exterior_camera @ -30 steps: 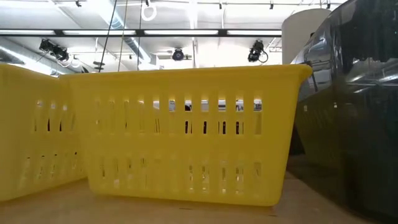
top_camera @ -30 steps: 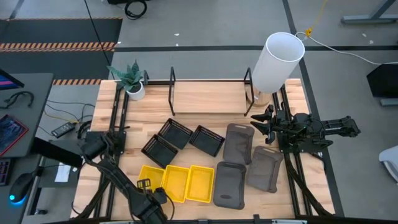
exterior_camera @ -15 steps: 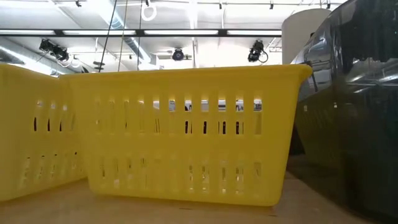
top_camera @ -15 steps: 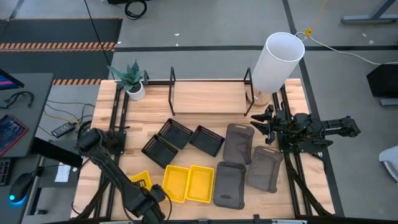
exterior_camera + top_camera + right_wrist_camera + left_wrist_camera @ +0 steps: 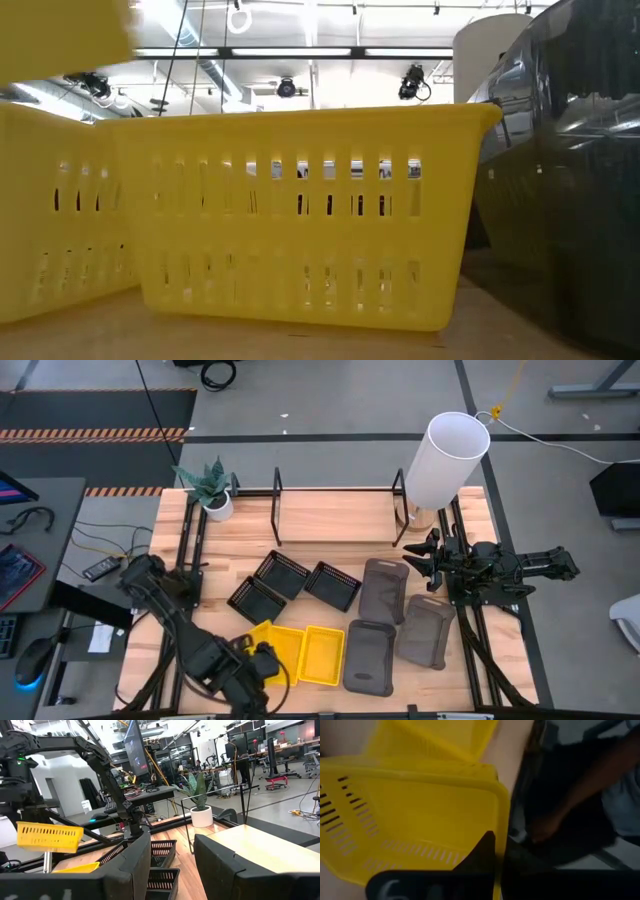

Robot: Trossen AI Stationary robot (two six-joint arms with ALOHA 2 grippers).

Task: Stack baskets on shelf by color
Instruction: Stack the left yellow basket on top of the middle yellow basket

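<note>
Near the table's front edge, left of the two yellow baskets (image 5: pixel 308 654) still lying flat, the left gripper (image 5: pixel 262 657) gripped a lifted yellow basket (image 5: pixel 262 632). Far right, past the grey baskets (image 5: pixel 384 588), the right gripper (image 5: pixel 420 556) waited, fingers spread. The shelf (image 5: pixel 335 515) stood behind them.

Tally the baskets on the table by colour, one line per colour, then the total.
Yellow baskets: 3, one lifted by the left gripper, two flat on the table
Black slatted baskets: 3
Dark grey baskets: 3
Total: 9
</note>
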